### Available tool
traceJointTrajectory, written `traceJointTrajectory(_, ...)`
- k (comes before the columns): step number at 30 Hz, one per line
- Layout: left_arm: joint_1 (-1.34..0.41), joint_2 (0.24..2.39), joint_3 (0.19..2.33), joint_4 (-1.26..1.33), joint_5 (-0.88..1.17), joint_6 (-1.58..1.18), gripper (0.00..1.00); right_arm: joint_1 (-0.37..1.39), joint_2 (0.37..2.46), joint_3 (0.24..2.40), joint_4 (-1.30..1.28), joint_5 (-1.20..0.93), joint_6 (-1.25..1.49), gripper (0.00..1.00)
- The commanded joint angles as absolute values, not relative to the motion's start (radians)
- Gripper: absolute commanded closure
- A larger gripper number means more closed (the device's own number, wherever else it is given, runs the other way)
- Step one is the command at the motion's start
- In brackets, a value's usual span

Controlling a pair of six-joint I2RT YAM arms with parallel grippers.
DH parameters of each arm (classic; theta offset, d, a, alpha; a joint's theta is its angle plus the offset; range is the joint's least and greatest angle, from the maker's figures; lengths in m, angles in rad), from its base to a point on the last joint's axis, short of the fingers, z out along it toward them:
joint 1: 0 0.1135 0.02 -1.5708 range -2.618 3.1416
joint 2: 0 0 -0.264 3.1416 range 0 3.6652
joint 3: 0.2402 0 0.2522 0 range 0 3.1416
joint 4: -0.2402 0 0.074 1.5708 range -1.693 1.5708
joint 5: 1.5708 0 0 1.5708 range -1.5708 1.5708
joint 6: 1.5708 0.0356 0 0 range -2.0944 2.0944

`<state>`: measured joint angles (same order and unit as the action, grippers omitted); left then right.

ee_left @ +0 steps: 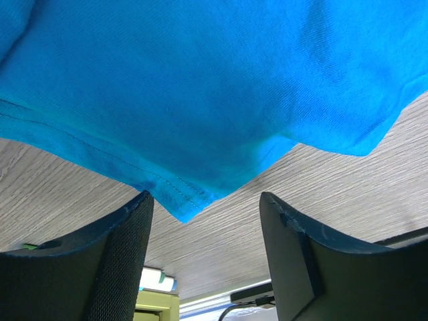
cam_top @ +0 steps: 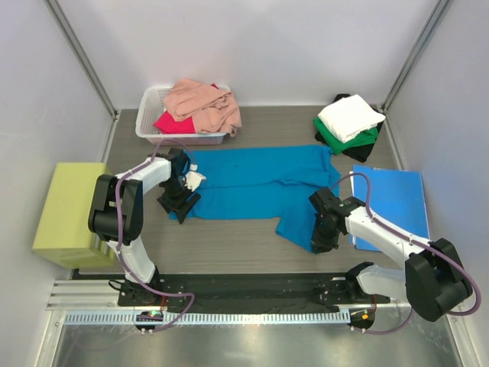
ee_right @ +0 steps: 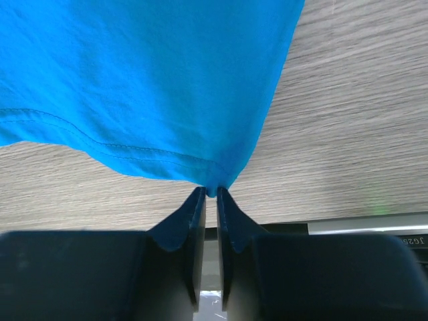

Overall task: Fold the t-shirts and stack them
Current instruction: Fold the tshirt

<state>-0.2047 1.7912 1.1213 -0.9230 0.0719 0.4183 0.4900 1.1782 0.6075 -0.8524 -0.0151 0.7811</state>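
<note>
The teal-blue t-shirt (cam_top: 260, 182) lies spread on the wooden table. My left gripper (cam_top: 179, 202) is open at the shirt's near left corner. In the left wrist view the hemmed corner (ee_left: 184, 207) points down between my open fingers (ee_left: 206, 200), just above the table. My right gripper (cam_top: 322, 233) is shut on the shirt's near right corner. In the right wrist view (ee_right: 212, 192) the cloth (ee_right: 147, 87) is pinched at the fingertips. Salmon pink (cam_top: 205, 103) and magenta-red (cam_top: 170, 122) shirts lie in a basket. White (cam_top: 350, 116), green (cam_top: 336, 139) and black (cam_top: 359, 151) shirts are stacked at the back right.
A white basket (cam_top: 153, 99) stands at the back left. A stiff blue sheet (cam_top: 393, 200) lies at the right, next to my right arm. A yellow-green block (cam_top: 72, 214) stands at the left edge. White walls enclose the table.
</note>
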Motion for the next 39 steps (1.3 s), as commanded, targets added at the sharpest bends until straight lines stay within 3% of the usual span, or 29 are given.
traceJointTrajectory(1,-0.204,1.763,1.117,-0.899,0.074,0.416,0.35,0.494,1.163,0.634,-0.853,-0.003,0.773,0.87)
traceJointTrajectory(5,-0.204,1.764,1.12,-0.899,0.078,0.416,0.36,0.497,1.152,0.663,-0.885,-0.003,0.77,0.99)
traceJointTrajectory(13,-0.204,1.759,1.12,-0.899,0.08,0.416,0.43,0.497,1.109,0.721,-0.945,0.057,0.767,0.99)
traceJointTrajectory(16,-0.204,1.753,1.126,-0.903,0.075,0.419,0.56,0.499,1.098,0.777,-0.976,0.075,0.769,0.99)
traceJointTrajectory(19,-0.203,1.744,1.155,-0.926,0.066,0.426,0.85,0.499,1.086,0.824,-1.002,0.077,0.769,0.99)
traceJointTrajectory(20,-0.202,1.74,1.172,-0.931,0.064,0.423,1.0,0.499,1.082,0.833,-1.012,0.078,0.769,0.99)
traceJointTrajectory(39,-0.198,1.602,1.19,-1.067,0.049,0.506,1.0,0.505,0.953,0.951,-1.213,0.071,0.796,0.99)
